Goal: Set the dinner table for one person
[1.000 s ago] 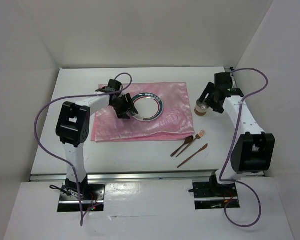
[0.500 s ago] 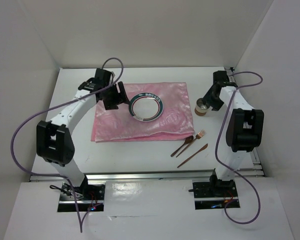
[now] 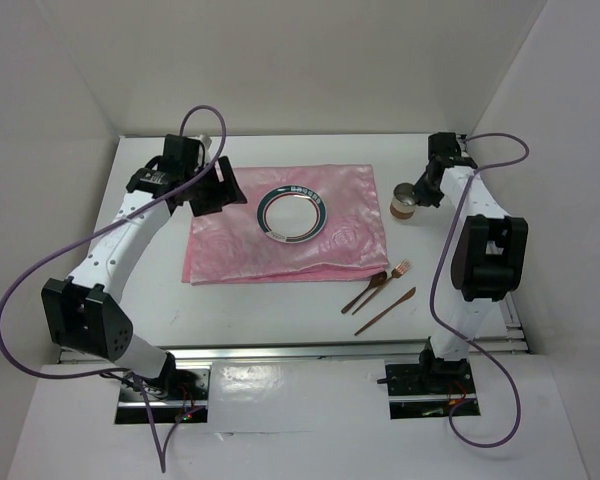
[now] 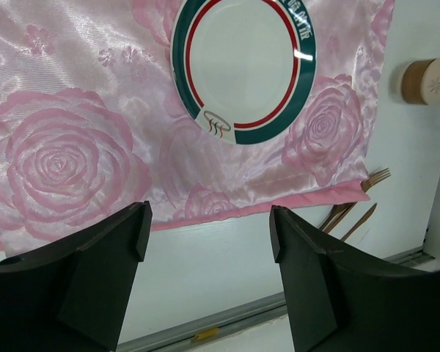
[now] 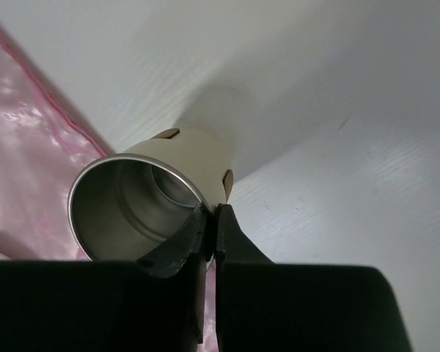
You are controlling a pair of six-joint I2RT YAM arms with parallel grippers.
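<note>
Top external: one plate (image 3: pixel 293 213), one cup (image 3: pixel 405 202), three utensils (image 3: pixel 385 311); left claw (image 4: pixel 209 224) released, right claw (image 5: pixel 211 220) grasping cup.

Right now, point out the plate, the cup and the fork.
plate (image 4: pixel 242 62): left wrist view, on its white centre.
cup (image 5: pixel 150 194): right wrist view, on its metal inside.
fork (image 3: pixel 401 268): top view, on its tines.

- Dinner table (image 3: pixel 280 305): matt white, smooth; silver metal rail (image 3: pixel 280 352) along the near edge.
- Cloth (image 4: pixel 73 147): shiny pink satin-like fabric with a rose pattern.
- Plate (image 4: pixel 242 55): glossy white, green and red rim bands.
- Cup (image 5: pixel 125 194): dull brushed metal inside, smooth cream outside.
- 3 cutlery pieces (image 3: pixel 363 294): copper-brown, metallic-looking.
</note>
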